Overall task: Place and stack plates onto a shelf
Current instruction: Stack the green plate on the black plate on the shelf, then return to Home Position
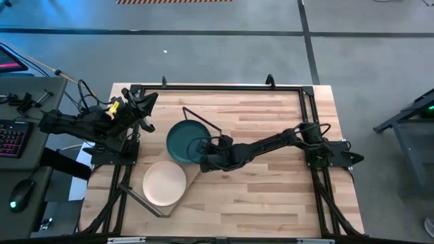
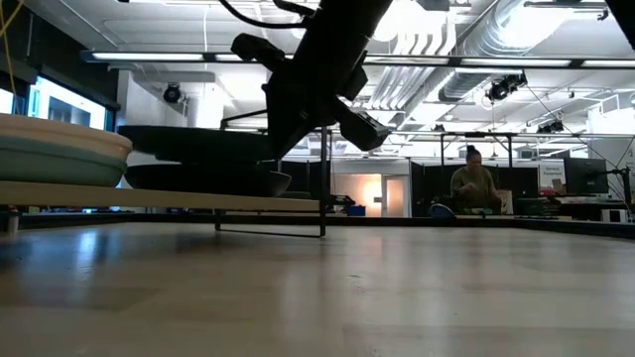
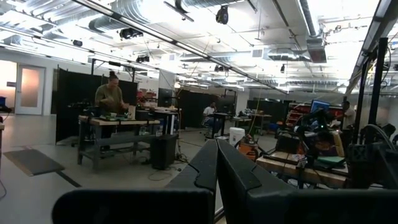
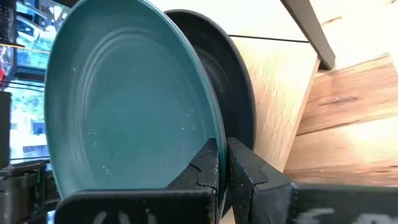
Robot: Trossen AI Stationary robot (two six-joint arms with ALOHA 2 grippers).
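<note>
Right wrist view puts us closest to the work: the right gripper (image 4: 222, 163) has its two fingers pinched on the rim of the teal plate (image 4: 124, 106), which sits tilted above the black plate (image 4: 233, 99), the two close together but we cannot tell whether they touch. Both are over the pale board of the shelf (image 4: 273, 87), and beyond the board's edge we see the wooden table (image 4: 354, 124). From the high view, we see the right arm reaching from the table's right side toward the middle, its gripper (image 1: 203, 160) at the near edge of the teal plate (image 1: 182, 140). The shelf (image 1: 193, 177) lies at an angle across the table's (image 1: 271, 196) left half. Just beside the teal plate, nearer the front edge, sits the cream plate (image 1: 164, 183), also on the shelf. In the low view, the cream plate (image 2: 69, 137) rests on top of the green plate (image 2: 45, 164) at the left end of the shelf (image 2: 159, 198), and the black plate (image 2: 198, 177) shows farther along under the dark arm. The left gripper (image 1: 144, 107) waits at the table's far left corner, and in the left wrist view its fingers (image 3: 216, 163) stand together. Far off in the room, we see a person (image 2: 474, 183) standing at a workbench.
</note>
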